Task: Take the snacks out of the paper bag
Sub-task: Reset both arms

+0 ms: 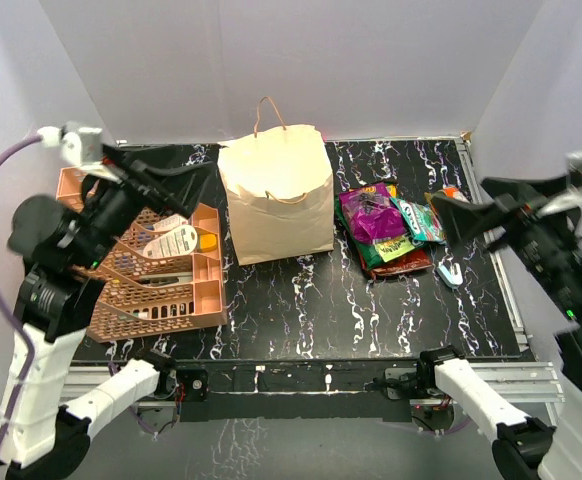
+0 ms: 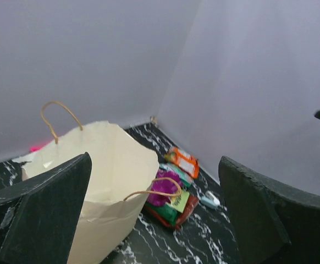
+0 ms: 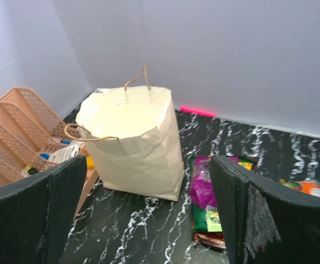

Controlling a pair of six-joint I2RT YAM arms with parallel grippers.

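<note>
The paper bag (image 1: 276, 200) stands upright and open at the back middle of the table, handles up. In the wrist views only pale paper shows inside its mouth (image 2: 113, 159) (image 3: 130, 118). The snacks lie in a pile just right of it: a magenta packet (image 1: 371, 212) on green (image 1: 391, 248) and dark brown (image 1: 411, 266) ones, a teal one (image 1: 421, 220) beside them, also seen as snacks (image 2: 168, 198) (image 3: 204, 192). My left gripper (image 1: 186, 185) (image 2: 154, 165) hangs open left of the bag, holding nothing. My right gripper (image 1: 451, 225) (image 3: 148, 162) hangs open right of the pile, holding nothing.
An orange mesh basket (image 1: 161, 300) with white tubes and bottles (image 1: 176, 240) stands left of the bag, under my left arm. An orange packet (image 1: 453, 192) and a small white-blue item (image 1: 450, 273) lie near the right edge. Grey walls close in the back and sides.
</note>
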